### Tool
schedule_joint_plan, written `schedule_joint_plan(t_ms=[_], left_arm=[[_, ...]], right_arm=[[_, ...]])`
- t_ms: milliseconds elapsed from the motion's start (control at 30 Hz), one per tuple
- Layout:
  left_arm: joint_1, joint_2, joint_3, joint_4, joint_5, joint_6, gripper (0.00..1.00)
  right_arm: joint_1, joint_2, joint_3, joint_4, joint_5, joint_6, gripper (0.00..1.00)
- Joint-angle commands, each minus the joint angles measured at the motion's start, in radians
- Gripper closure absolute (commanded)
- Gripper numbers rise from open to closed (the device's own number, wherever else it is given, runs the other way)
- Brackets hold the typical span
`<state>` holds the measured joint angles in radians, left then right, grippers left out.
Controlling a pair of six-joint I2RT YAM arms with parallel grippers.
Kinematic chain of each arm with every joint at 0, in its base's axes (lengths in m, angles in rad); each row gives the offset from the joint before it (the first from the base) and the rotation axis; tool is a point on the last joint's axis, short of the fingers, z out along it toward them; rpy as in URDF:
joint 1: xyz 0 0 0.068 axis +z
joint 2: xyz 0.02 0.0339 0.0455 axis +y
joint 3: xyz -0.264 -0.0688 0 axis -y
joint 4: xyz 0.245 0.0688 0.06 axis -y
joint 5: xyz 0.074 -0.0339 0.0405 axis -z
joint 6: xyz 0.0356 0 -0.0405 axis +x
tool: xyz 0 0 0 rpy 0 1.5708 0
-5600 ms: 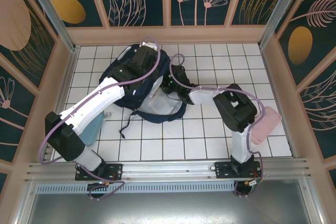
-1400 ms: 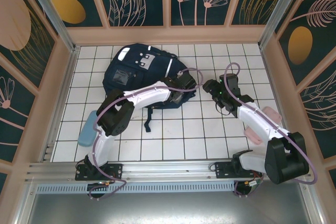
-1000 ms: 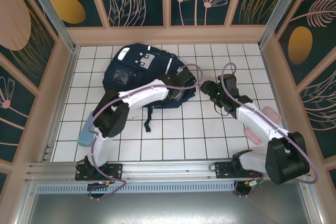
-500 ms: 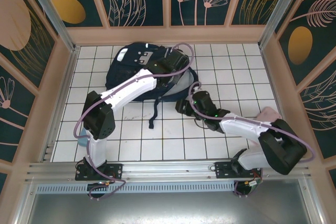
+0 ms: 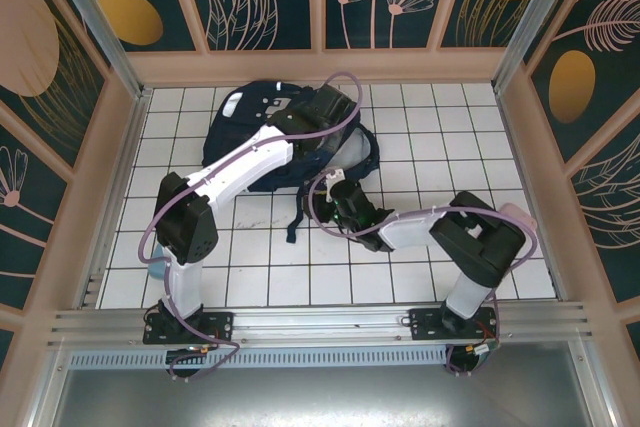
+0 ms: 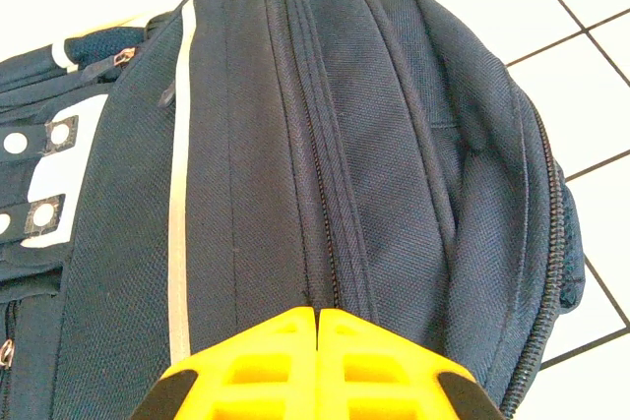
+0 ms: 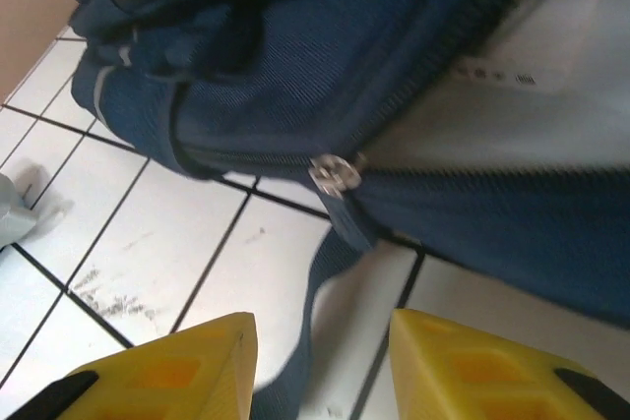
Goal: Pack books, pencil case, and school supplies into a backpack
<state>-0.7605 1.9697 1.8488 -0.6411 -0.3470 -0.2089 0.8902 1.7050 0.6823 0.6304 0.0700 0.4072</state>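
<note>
Top view: backpack (image 5: 228, 132) lies on the tiled table (image 5: 450, 127), upper centre of frame, just left of the midline. One black strap (image 5: 295, 217) trails down from its lower edge toward the frame centre.

Left arm runs from lower left up across the pack. Left gripper (image 6: 317, 320): yellow fingers pressed together, no gap between them, tips down against the navy fabric at bottom centre of the left wrist view, over a zip seam. Cannot tell whether anything thin is nipped between them. White stripe (image 6: 177, 204) runs up the fabric left of the tips.

Right arm is folded low along the bottom right. Right gripper (image 7: 323, 320): fingers spread, clear gap between them, at bottom of the right wrist view. The pack's open edge crosses the top of that view. A metal zip pull (image 7: 333, 174) hangs at centre, above the gap. The strap drops from there through the gap; contact with either finger cannot be told.

Lining (image 7: 551, 71): pale grey with a small printed label, inside the opening, upper right of that view.

Pink pouch (image 5: 512, 217) sits at right, partly behind the right arm.
</note>
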Motion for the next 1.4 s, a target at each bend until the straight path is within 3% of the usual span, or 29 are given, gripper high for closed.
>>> schedule_joint_plan(t_ms=[0, 233, 367, 667, 967, 1067, 1233, 1367], left_arm=[[0.007, -0.038, 0.075, 0.058, 0.002, 0.009, 1.00], [0.012, -0.030, 0.095, 0.041, 0.010, 0.008, 1.00], [0.013, -0.029, 0.093, 0.035, 0.017, 0.009, 1.00], [0.016, -0.028, 0.077, 0.032, 0.009, 0.006, 1.00], [0.017, -0.047, 0.017, 0.053, -0.007, 0.008, 1.00], [0.019, -0.055, 0.000, 0.061, 0.003, 0.009, 1.00], [0.019, -0.049, 0.037, 0.062, 0.008, 0.014, 1.00], [0.019, -0.047, 0.055, 0.057, 0.005, 0.018, 1.00]], right_arm=[[0.018, 0.063, 0.050, 0.152, 0.055, -0.060, 0.60], [0.021, 0.156, 0.111, 0.190, 0.189, -0.051, 0.64], [0.021, 0.167, 0.140, 0.171, 0.197, -0.054, 0.69], [0.018, 0.077, 0.072, 0.127, 0.189, -0.033, 1.00], [0.003, -0.072, -0.038, -0.031, 0.277, -0.059, 1.00], [-0.019, -0.087, -0.046, -0.051, 0.202, -0.065, 1.00], [-0.006, -0.016, 0.019, -0.064, 0.061, -0.061, 0.68], [0.010, 0.057, 0.071, -0.050, 0.064, -0.027, 0.61]])
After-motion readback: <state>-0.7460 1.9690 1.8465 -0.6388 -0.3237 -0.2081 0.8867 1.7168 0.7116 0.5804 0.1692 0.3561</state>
